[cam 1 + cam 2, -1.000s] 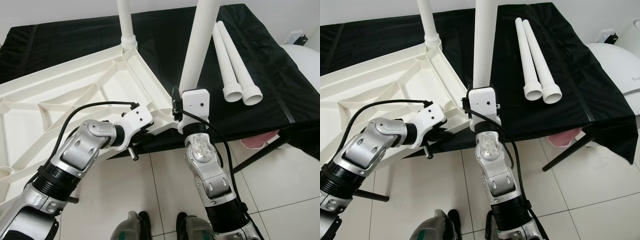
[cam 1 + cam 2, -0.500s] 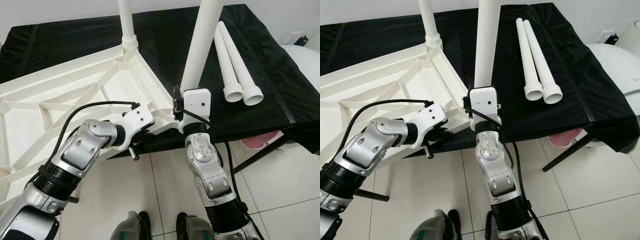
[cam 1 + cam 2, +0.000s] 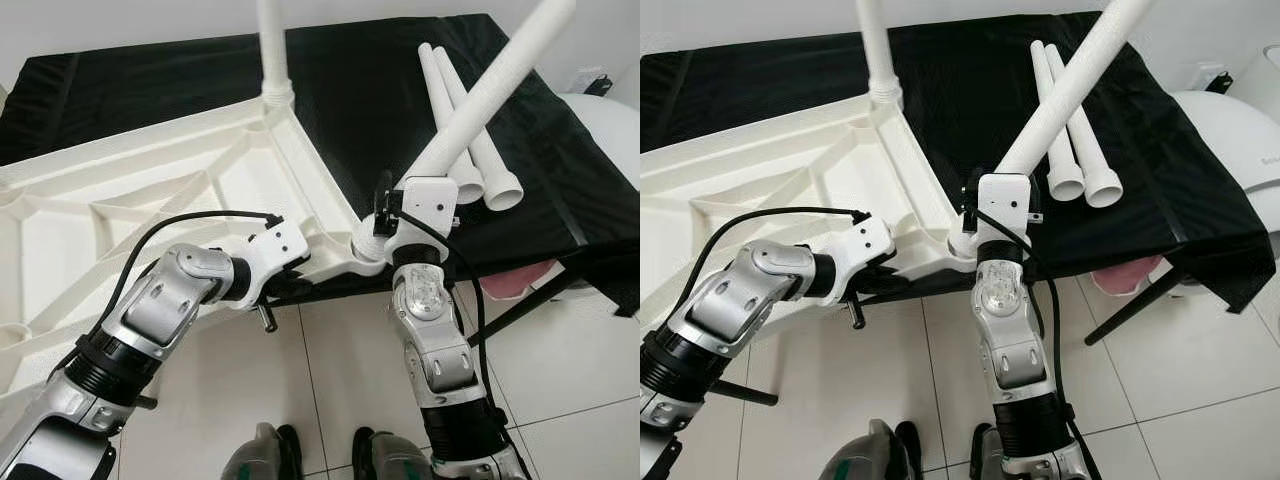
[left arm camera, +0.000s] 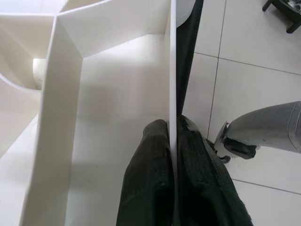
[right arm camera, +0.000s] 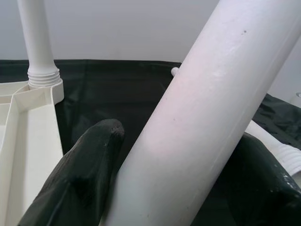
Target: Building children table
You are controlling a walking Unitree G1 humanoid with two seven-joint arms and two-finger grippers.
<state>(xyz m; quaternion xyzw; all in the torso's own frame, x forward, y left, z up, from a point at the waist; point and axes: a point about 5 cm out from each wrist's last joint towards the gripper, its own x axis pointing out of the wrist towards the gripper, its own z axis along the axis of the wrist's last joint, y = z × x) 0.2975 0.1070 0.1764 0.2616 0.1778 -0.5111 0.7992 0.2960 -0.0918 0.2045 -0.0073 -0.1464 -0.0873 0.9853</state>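
Black-draped bench [image 3: 560, 190] holds the upturned tabletop [image 3: 150, 200]: one leg [image 3: 272, 50] seated at its 12 o'clock corner, right gripper [image 5: 169, 179] clenched on leg two [image 3: 480, 95] tilted at the near socket, left gripper [image 4: 173, 179] pinching the rim, two spare legs [image 3: 470, 130] at 2 o'clock.

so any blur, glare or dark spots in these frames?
Eye views: evenly lit; the tabletop is slightly motion-blurred, the black cloth is dark and low in detail. Left wrist view: crisp, left hand fingers dark. Right wrist view: the held leg looks slightly soft, no glare.
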